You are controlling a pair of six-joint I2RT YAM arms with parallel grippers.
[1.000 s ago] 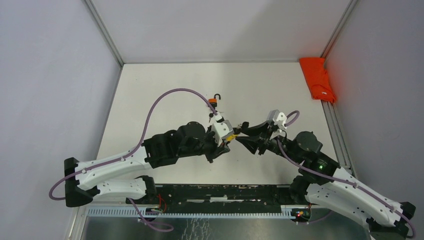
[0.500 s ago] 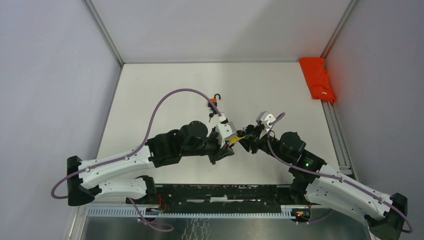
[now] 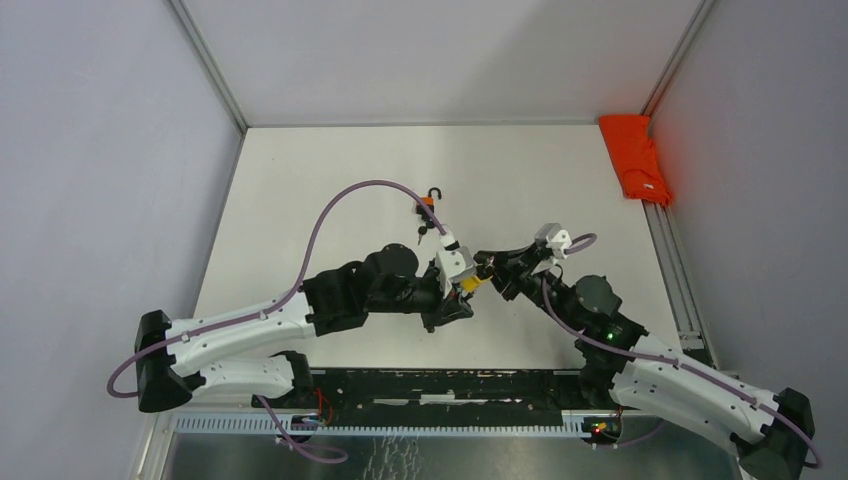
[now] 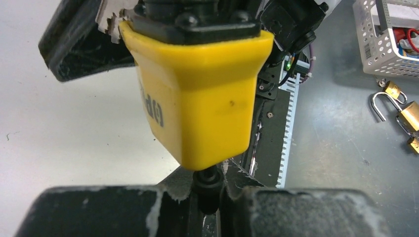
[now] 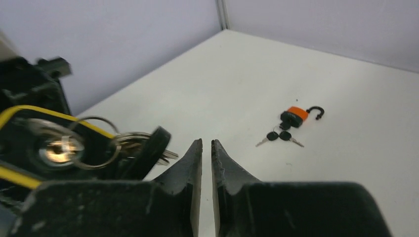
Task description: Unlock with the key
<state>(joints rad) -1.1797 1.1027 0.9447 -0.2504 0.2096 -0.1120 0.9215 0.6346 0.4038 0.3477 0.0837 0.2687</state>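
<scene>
My left gripper (image 3: 458, 288) holds a yellow padlock (image 3: 469, 283) above the table's middle. In the left wrist view the yellow padlock (image 4: 197, 98) fills the centre, and my left gripper (image 4: 210, 190) is shut on its black shackle (image 4: 207, 181). In the right wrist view its keyhole (image 5: 55, 148) faces the camera. A key ring (image 5: 99, 148) and a black-headed key (image 5: 148, 152) hang from it. My right gripper (image 5: 206, 143) sits just right of the keys. Its jaws are nearly together with only a thin slit, and nothing is between them. My right gripper (image 3: 484, 266) meets the lock from the right.
An orange padlock (image 3: 428, 203) with its shackle open lies on the table behind the left arm, with small black-headed keys (image 5: 279, 136) beside it. A red cloth (image 3: 635, 160) lies at the far right edge. Brass padlocks (image 4: 407, 116) and a white basket (image 4: 390, 44) are beyond the table's near rail.
The right gripper's jaws have closed from partly open to almost together, and it has moved slightly, still beside the lock. The left arm has shifted slightly, still holding the yellow padlock.
</scene>
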